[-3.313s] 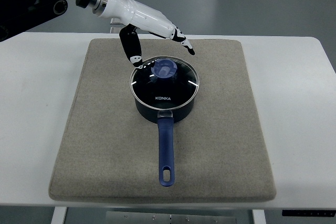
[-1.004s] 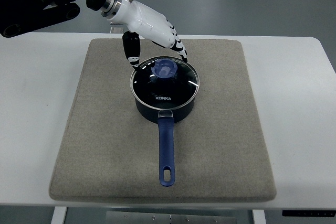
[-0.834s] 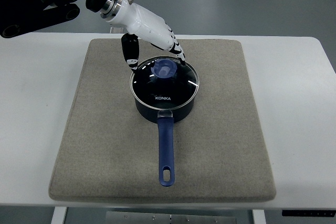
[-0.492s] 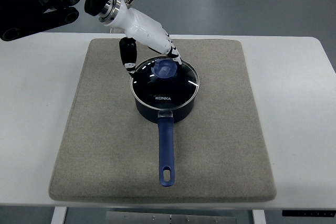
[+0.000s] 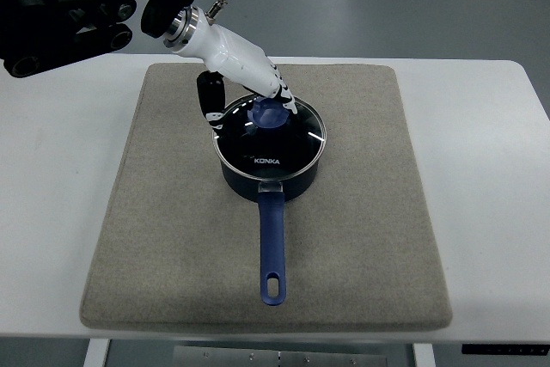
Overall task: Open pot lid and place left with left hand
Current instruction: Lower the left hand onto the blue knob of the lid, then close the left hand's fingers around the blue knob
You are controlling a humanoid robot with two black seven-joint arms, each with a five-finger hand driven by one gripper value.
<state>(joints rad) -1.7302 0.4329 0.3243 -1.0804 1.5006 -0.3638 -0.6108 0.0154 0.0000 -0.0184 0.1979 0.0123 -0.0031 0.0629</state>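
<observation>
A dark blue saucepan (image 5: 234,176) stands on the grey mat (image 5: 172,229), its long blue handle (image 5: 273,247) pointing toward the near edge. A glass lid (image 5: 292,145) with a steel rim and a blue knob (image 5: 270,115) sits on the pot. My left hand (image 5: 249,109), white with black joints, reaches in from the upper left and hovers over the far side of the lid. Its fingers (image 5: 282,97) are just behind the knob, and the thumb (image 5: 210,102) hangs over the lid's left rim. The hand is open and holds nothing.
The mat lies on a white table (image 5: 51,178), with bare mat to the left and right of the pot. My black arm links (image 5: 77,6) fill the upper left corner.
My left hand has drawn back to the left and lowered, bringing its fingertips from past the lid's far rim down close behind the knob. The pot and lid have not moved.
</observation>
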